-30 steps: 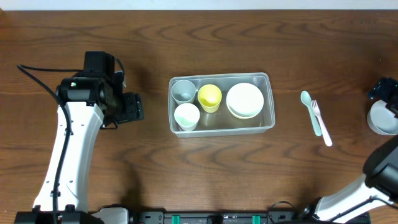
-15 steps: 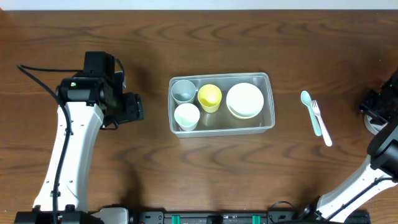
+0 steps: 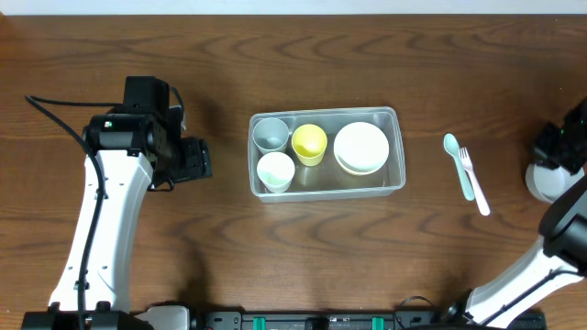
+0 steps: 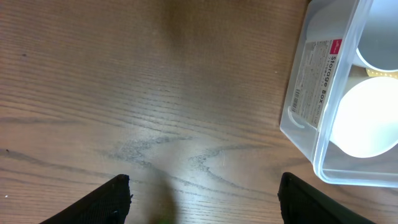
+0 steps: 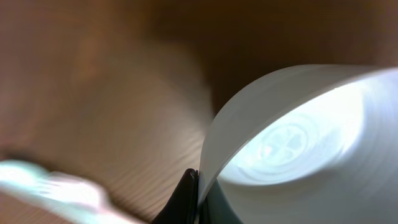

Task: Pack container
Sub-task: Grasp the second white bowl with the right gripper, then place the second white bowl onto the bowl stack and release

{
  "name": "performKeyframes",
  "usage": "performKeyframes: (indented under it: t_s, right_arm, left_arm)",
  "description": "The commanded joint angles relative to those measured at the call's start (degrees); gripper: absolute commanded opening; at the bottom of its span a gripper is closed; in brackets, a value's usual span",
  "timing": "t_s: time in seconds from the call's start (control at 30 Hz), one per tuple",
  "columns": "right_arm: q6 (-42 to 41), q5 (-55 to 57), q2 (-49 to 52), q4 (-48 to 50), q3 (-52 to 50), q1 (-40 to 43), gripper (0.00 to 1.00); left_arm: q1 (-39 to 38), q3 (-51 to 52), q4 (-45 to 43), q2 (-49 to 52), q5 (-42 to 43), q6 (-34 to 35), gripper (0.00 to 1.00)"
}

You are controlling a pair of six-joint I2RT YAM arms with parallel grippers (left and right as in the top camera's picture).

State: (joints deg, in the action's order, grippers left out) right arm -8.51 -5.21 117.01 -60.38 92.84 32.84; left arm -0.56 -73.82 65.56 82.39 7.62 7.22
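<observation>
Container point(image 3: 400, 158) at the middle of the table, three cups and a bowl inside it.

The clear tub holds a grey cup point(image 3: 270, 134), a yellow cup point(image 3: 309, 143) and a white cup point(image 3: 275, 170) at its left end, and a wide white bowl point(image 3: 360, 147) at its right end. To its right, apart from it, a teal spoon point(image 3: 451, 144) and a white fork point(image 3: 477, 188) lie side by side on the wood. The left gripper point(image 3: 197, 158) hangs just left of the tub, its jaws spread wide over bare table and holding nothing. The right gripper point(image 3: 559, 151), at the table's far right edge, is clamped on the rim of a second bowl point(image 3: 543, 183); the wrist view shows a dark fingertip point(image 5: 185, 196) against that rim.
</observation>
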Motion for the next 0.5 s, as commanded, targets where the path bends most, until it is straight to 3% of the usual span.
performKeyframes:
  t_s: [0.0,0.27,0.47]
  right_arm:
    - [3.6,-7.2,-10.6,0.2,2.3,-5.0,0.01]
    - [12.5,-9.5,-26.4,0.3,3.4,-26.6,0.01]
    - [11.4,0.3,-26.2,-0.7,2.9,-46.7,0.01]
  left_arm:
    - [-0.1,-0.1,0.1,-0.4,0.6,-0.8,0.77]
    - [-0.1,-0.1,0.1,-0.4,0.6,-0.8,0.77]
    - [-0.1,-0.1,0.1,-0.4,0.6,-0.8,0.77]
